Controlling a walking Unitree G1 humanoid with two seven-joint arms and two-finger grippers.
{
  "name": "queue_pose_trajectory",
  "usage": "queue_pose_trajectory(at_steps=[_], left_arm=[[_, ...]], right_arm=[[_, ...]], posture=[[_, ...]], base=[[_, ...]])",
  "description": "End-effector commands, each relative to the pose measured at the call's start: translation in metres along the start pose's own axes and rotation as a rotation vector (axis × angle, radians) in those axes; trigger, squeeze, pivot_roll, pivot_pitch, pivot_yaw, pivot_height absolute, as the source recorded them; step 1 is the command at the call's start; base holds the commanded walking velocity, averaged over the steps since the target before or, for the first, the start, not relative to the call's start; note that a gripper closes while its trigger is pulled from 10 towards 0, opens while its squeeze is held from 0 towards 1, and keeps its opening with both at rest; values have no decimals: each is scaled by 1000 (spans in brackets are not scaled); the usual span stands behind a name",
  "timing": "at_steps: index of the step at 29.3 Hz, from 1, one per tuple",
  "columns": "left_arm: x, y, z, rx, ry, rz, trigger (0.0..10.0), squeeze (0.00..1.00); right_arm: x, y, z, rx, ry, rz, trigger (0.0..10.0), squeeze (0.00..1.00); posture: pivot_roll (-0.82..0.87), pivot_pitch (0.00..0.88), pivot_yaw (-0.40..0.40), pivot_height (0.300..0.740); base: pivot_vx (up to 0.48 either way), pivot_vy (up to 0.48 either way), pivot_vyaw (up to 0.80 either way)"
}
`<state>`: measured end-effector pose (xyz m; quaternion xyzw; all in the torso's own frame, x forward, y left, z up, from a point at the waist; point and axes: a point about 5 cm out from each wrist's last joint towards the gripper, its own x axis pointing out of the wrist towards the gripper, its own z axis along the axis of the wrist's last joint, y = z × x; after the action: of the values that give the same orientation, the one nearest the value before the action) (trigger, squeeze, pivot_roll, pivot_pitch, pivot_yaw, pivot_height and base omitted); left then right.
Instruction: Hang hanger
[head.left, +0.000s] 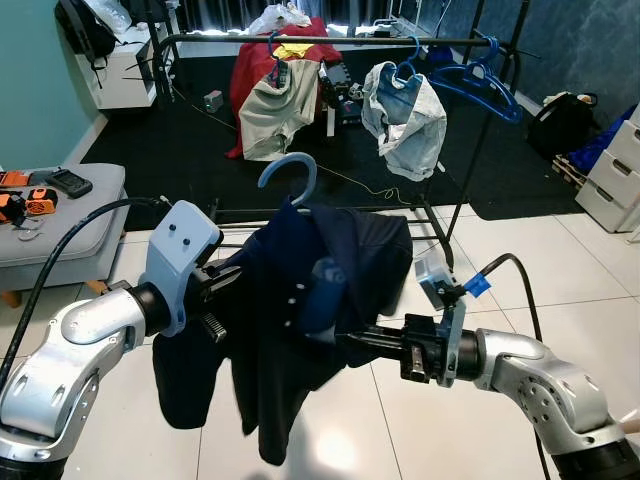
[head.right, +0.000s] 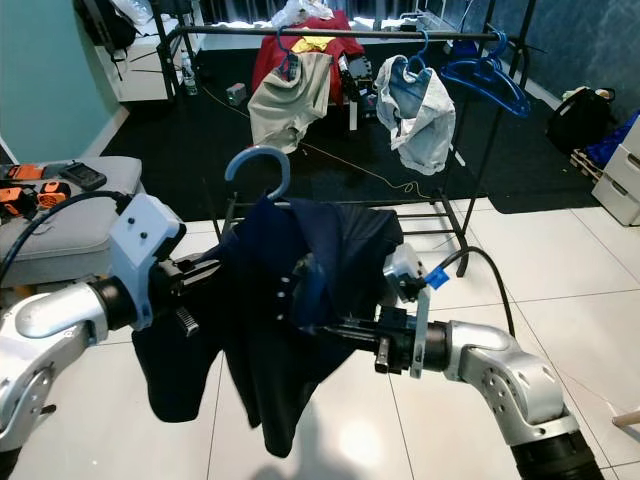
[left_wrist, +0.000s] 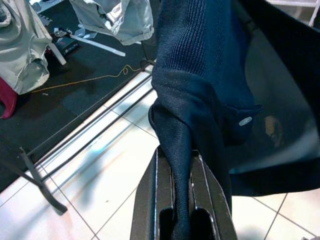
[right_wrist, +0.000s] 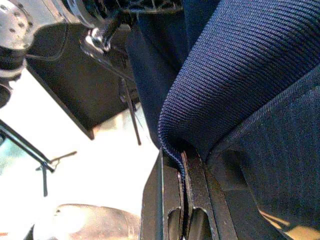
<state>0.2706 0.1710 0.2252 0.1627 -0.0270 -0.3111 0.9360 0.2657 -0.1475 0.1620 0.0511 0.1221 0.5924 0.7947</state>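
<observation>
Left gripper (left_wrist: 182, 165) is pinched tight on a bunched fold of the navy shirt (head.left: 300, 320), fabric squeezed right between the two black fingers (left_wrist: 150, 200), and the right gripper (right_wrist: 182, 165) is clamped just as tight on a ribbed hem of the same shirt, the cloth running down through the narrow slit between its fingers. Between the two arms the shirt sags low over the white tiled floor (head.left: 520, 260), draped on a blue hanger (head.left: 292, 175) whose hook pokes up above the collar, free of any rail. Farther off stands the black clothes rack (head.left: 330, 41), its bar carrying a beige garment (head.left: 270, 115), a pale denim piece (head.left: 405, 120) and empty blue hangers (head.left: 480, 85) at the right. On the far left, a grey bench (head.left: 60, 220) with orange tools (head.left: 25, 200).
</observation>
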Motion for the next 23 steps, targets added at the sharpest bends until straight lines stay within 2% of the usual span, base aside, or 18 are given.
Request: queue_pose_trajectory(at_steps=[1, 2, 6, 7, 12, 13, 14, 16, 17, 18, 20, 21, 23], left_arm=[[-1, 2, 4, 1, -40, 29, 10000, 0], [-1, 2, 3, 0, -40, 29, 10000, 0], [-1, 2, 3, 0, -40, 28, 10000, 0], [-1, 3, 1, 4, -38, 25, 10000, 0], [-2, 6, 0, 10, -39, 23, 10000, 0], [-3, 6, 1, 14, -49, 11, 10000, 0], [-3, 6, 1, 14, -49, 11, 10000, 0], [-6, 5, 1, 28, -64, -18, 10000, 0], [-9, -1, 0, 56, -72, -89, 10000, 0], [-11, -5, 0, 69, -74, -128, 10000, 0], [-12, -7, 0, 76, -75, -151, 10000, 0], [-13, -11, 0, 110, -59, -202, 10000, 0], [-14, -14, -1, 133, -46, -234, 10000, 0]], right_arm=[[3, 0, -6, 3, 34, 0, 10000, 0], [1, -1, -4, 7, 22, -11, 10000, 643], [0, -2, -1, 15, 3, -18, 10000, 643], [-6, 0, 4, -3, 0, 1, 10000, 1000], [-16, 3, 11, -36, 17, 33, 10000, 1000], [-25, 5, 20, -50, -12, 58, 10000, 1000], [-25, 5, 20, -50, -12, 58, 10000, 1000], [-39, 7, 41, -78, -96, 80, 10000, 1000], [-62, 4, 76, -134, -229, 60, 10000, 1000], [-73, 4, 90, -170, -268, 46, 10000, 1000], [-80, 4, 97, -192, -283, 37, 10000, 1000], [-88, 2, 103, -228, -238, 14, 10000, 1000], [-93, 2, 105, -246, -200, 0, 10000, 1000]], posture=[[-82, 82, -4, 740], [-82, 82, -4, 740], [-83, 82, -4, 740], [-86, 81, -2, 740], [-89, 82, -2, 740], [-91, 83, -3, 740], [-91, 83, -3, 740], [-92, 83, -2, 740], [-93, 85, -1, 740], [-94, 84, 0, 740], [-94, 84, 0, 740], [-102, 84, 2, 740], [-104, 84, 2, 740]], base=[[0, 0, 0], [0, 0, 0], [0, 0, 0], [0, 0, 0], [0, 0, 0], [0, 0, 0], [0, 0, 0], [0, 0, 0], [0, 0, 0], [0, 0, 0], [0, 0, 0], [0, 0, 0], [0, 0, 0]])
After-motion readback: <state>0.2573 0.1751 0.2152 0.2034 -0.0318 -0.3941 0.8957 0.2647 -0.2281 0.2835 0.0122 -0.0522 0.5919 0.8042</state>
